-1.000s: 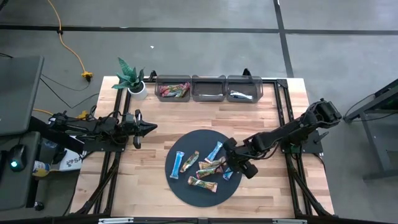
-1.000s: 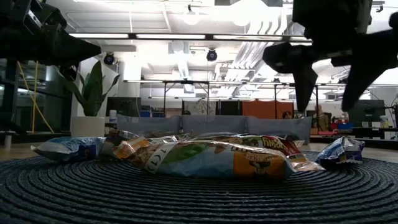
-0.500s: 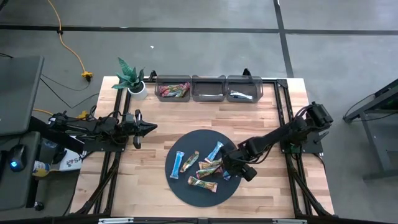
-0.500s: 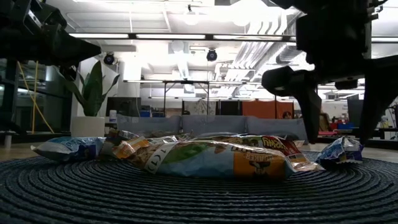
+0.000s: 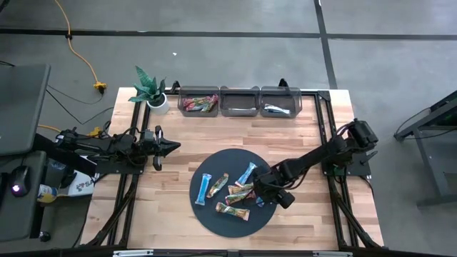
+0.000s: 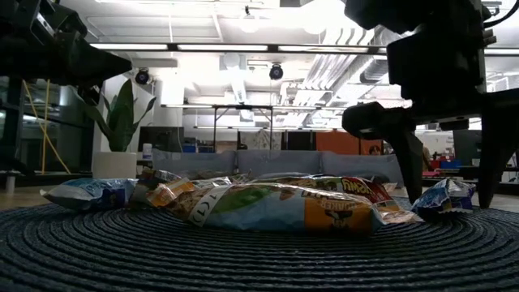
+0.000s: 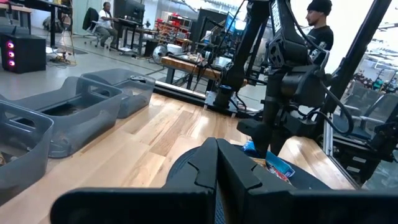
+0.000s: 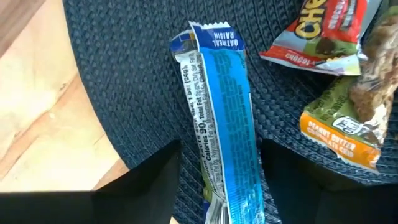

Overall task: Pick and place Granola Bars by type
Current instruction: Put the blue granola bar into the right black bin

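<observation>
Blue-wrapped bar lies between wide-spread fingers of right claw on dark mat; picking step; next: close, lift. Left claw narrow, waiting over worktop

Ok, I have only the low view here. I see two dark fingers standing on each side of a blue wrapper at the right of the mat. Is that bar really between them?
Observer: Yes. The right wrist view shows the blue bar lying in the gap between the open fingers of the right gripper, and they do not touch it.
Operator: Which bin should take a blue one?
Observer: From above, the rightmost clear bin at the far edge already holds a light blue bar.
Operator: And where is the other arm?
Observer: The left gripper is shut and waits over the table's left side, off the mat.
</observation>
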`<state>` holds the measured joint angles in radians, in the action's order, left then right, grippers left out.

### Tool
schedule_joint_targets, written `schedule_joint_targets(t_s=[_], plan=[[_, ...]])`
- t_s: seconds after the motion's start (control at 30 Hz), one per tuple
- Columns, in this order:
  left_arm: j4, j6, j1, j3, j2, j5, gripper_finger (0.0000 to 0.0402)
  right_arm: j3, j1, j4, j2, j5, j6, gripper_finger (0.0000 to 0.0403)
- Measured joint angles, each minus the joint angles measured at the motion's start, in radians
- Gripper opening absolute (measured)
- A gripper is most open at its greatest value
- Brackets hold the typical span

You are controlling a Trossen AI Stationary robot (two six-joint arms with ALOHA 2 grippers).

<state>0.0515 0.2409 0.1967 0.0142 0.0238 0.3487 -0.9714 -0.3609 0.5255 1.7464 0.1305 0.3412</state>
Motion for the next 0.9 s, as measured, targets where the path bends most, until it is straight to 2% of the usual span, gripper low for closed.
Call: schedule_joint_targets(t_s=[0.5,0.9], plan=[[0.000,0.000,0.000,0.000,0.000,0.000,0.0001,0.000,0.000,-0.001,0.002,0.001,-0.031,0.0089],[0.000,0.000,0.000,0.000,0.000,0.000,0.0001,-0.014,0.000,-0.026,0.001,0.003,-0.262,0.0043]])
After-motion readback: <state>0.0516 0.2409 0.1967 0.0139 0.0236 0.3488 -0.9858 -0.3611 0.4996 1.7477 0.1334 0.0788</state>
